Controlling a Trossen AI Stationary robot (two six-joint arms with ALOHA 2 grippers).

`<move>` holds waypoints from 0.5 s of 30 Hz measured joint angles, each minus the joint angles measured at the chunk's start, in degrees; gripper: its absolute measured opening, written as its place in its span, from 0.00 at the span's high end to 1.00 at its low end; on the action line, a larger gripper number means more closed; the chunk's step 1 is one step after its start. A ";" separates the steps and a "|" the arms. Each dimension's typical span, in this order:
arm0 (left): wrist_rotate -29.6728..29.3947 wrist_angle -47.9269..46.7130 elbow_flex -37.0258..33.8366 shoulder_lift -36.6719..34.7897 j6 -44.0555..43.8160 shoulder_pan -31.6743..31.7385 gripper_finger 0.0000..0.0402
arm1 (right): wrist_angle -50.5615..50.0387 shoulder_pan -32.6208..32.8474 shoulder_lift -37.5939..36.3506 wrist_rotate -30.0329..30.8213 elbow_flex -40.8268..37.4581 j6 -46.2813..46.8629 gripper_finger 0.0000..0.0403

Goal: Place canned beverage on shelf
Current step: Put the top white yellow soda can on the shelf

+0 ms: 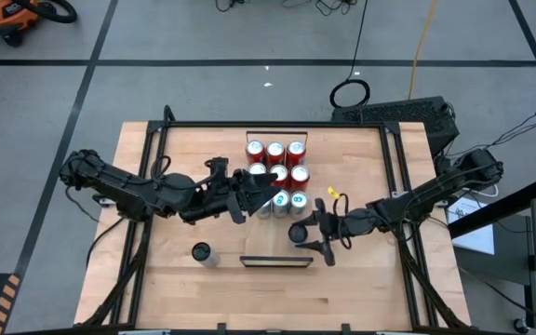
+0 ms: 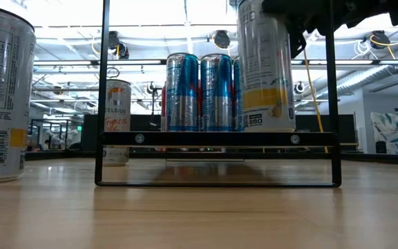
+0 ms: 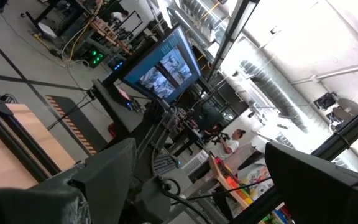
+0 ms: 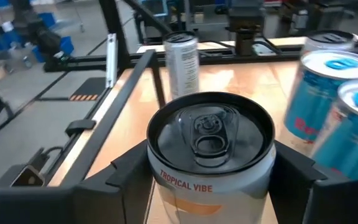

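My right gripper is shut on a white can with a black top at the right end of the shelf, which also shows in the high view as the shelf. In the low view the can stands upright with its base at the shelf's top. My left gripper is open and holds nothing. It hovers over the left side of the can cluster and points up into the room. My right gripper pinches the can's side wall just below the top rim between its two fingers, one finger on each side. The fingers come about level from the table's right. The can is upright, its base at the shelf's top board; whether it rests there I cannot tell.
A lone can stands on the table left of the shelf, close to the low camera. Red and blue cans stand packed at the table's far middle. Black rails run along both sides of the tabletop.
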 joint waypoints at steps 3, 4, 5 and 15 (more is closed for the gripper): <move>0.00 -0.02 0.00 0.00 0.02 0.00 0.11 | 0.08 -0.04 -0.02 -1.11 0.00 -2.09 0.43; 0.00 -0.02 0.00 0.00 0.04 0.00 0.11 | 0.08 -0.04 -0.02 -1.15 0.00 -2.31 0.42; 0.00 -0.02 0.00 0.00 0.04 0.00 0.11 | 0.09 -0.06 -0.02 -1.19 0.00 -2.44 0.42; 0.00 -0.04 0.00 0.02 0.04 0.00 0.11 | 0.09 -0.07 -0.02 -1.04 -0.02 -4.53 0.40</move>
